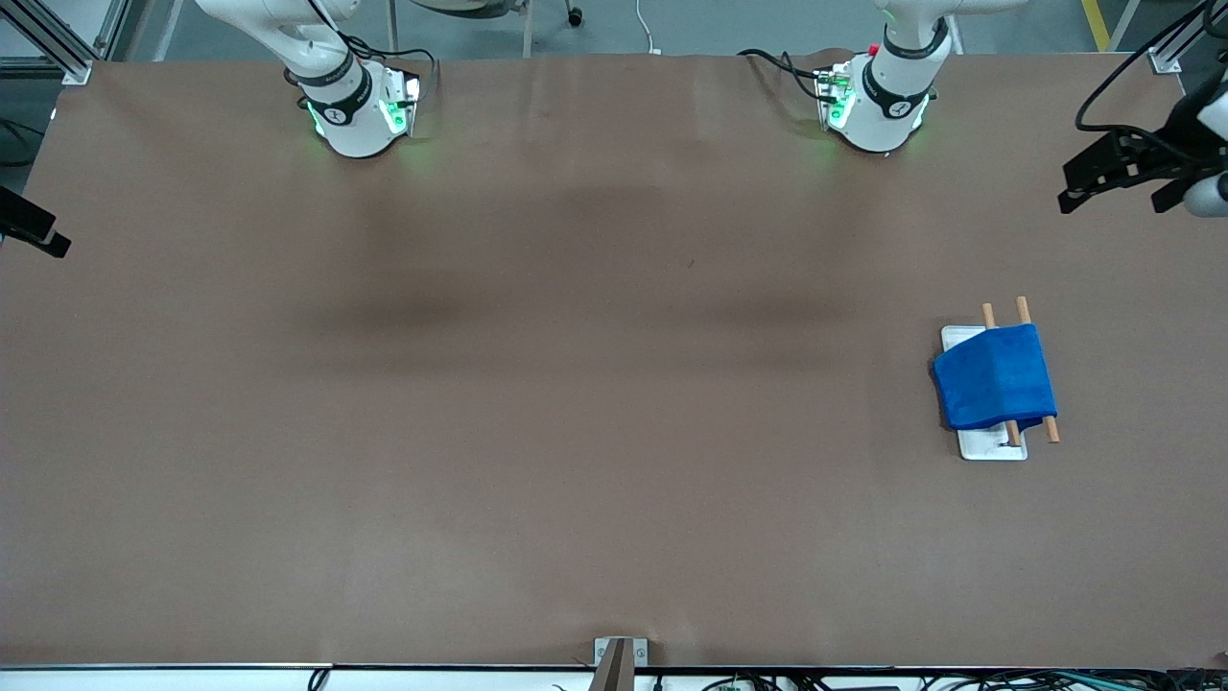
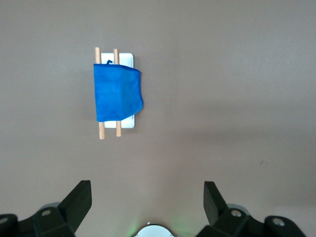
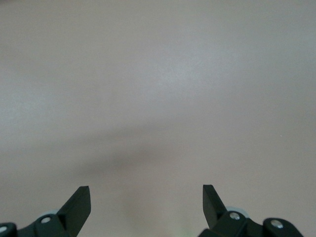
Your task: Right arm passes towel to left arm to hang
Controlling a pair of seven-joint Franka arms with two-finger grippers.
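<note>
lab | brown-covered table (image 1: 576, 384) | aluminium frame (image 1: 58, 43) | cables (image 1: 767, 59)

No readable text, label, brand, number or sign is found in any view. Only small light marks are seen on the black collars of the two arm bases (image 1: 357, 106), too small to be read.

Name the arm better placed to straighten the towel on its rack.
Left, probably. The towel hangs on the wooden rack at the left arm's table end; the open left gripper views it. The right gripper, open, sees bare table.
</note>
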